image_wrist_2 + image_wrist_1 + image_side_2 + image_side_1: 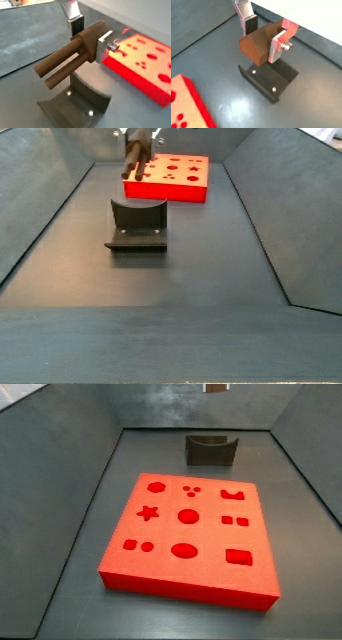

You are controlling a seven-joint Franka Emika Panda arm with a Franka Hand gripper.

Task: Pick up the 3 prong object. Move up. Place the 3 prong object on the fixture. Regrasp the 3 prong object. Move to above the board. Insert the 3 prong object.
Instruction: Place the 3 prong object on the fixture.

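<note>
The 3 prong object point(63, 62) is a brown wooden block with long prongs, and it hangs in the air. My gripper point(263, 37) is shut on it, one silver finger point(277, 47) on each side of its thick end point(256, 46). The fixture point(271, 76), a dark grey holder, stands on the floor directly below the held piece in both wrist views. In a side view the gripper point(138, 142) holds the piece point(134, 167) above and behind the fixture point(138, 223). The red board point(194, 534) lies flat beside the fixture point(210, 449), with shaped cut-outs in its top.
Sloped dark grey walls point(47, 208) enclose the floor on both sides. A corner of the red board point(188, 105) reaches close to the fixture. Only the gripper's tip point(217, 388) shows at the upper edge of a side view.
</note>
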